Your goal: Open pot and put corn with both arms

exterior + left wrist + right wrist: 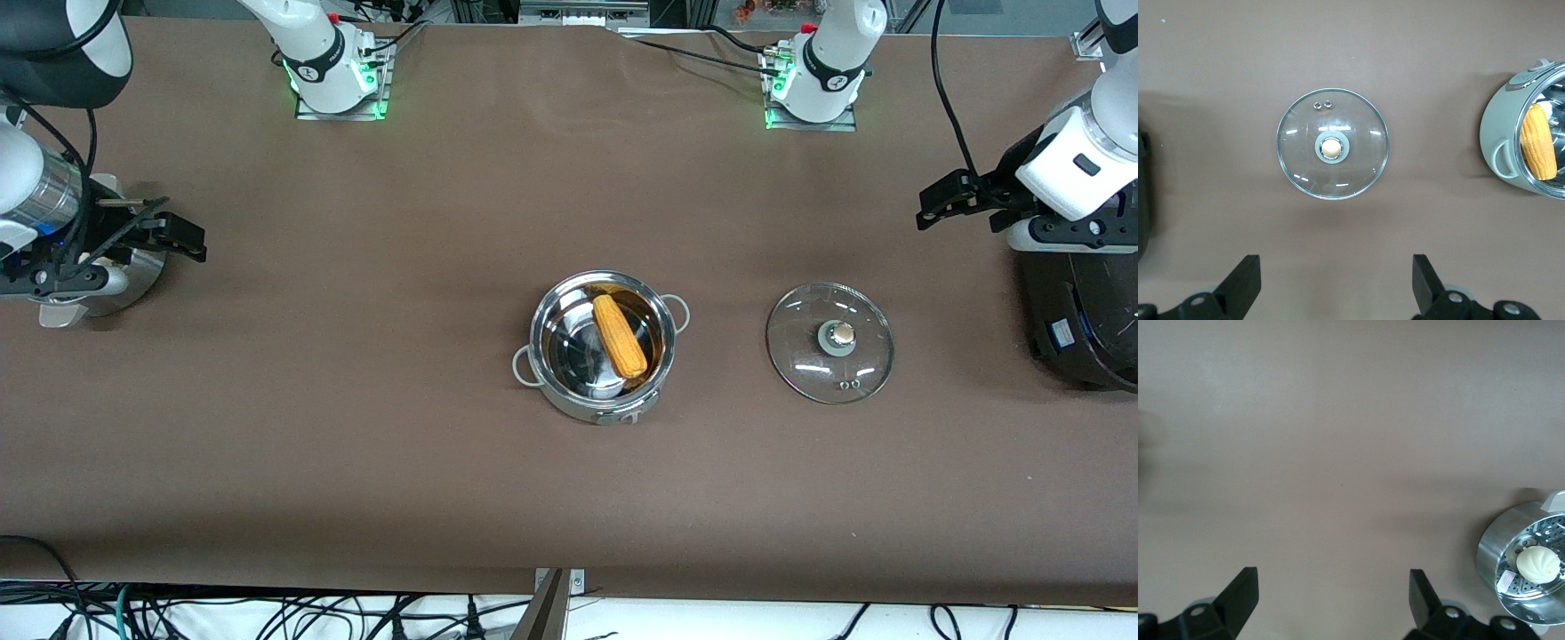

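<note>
Pot, mid-table, uncovered, holds 1 corn; glass lid lies beside it toward the left arm's end. Left gripper and right gripper: fingers spread, empty, above the table ends. No legible writing.

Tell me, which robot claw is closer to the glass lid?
The left claw. It hangs open over the table by the black cooker, at the lid's end. The right claw is open too, over the steamer pot at the right arm's end.

High front view and left wrist view share the lid.
</note>
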### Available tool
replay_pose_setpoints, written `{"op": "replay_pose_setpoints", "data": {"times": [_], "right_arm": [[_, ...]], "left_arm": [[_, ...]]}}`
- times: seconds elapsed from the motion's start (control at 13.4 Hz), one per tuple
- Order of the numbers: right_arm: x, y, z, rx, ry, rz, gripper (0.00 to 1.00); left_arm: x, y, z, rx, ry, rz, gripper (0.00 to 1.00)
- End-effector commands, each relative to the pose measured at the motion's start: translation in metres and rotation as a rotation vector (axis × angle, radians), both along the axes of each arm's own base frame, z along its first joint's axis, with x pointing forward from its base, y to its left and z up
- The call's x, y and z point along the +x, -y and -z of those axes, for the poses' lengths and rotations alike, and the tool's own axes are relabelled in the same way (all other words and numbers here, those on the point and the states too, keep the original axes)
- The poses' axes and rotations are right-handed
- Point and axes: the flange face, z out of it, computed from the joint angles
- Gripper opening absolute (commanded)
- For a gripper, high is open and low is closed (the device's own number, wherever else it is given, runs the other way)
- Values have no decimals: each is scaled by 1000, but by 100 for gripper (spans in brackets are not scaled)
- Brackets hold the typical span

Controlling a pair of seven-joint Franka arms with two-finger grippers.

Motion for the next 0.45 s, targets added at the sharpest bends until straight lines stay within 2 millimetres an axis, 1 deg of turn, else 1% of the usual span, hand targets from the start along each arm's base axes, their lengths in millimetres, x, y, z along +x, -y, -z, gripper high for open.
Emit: {"op": "replay_pose_setpoints", "data": {"times": [0.0,0.37], "right_arm": [[5,4,-2,13,7,-4,100],[6,5,-1,-2,7,-8,100]], "left_arm": [[-5,-1,-1,12,-8,-5,100],[-5,-1,-1,12,-9,-4,100]]}}
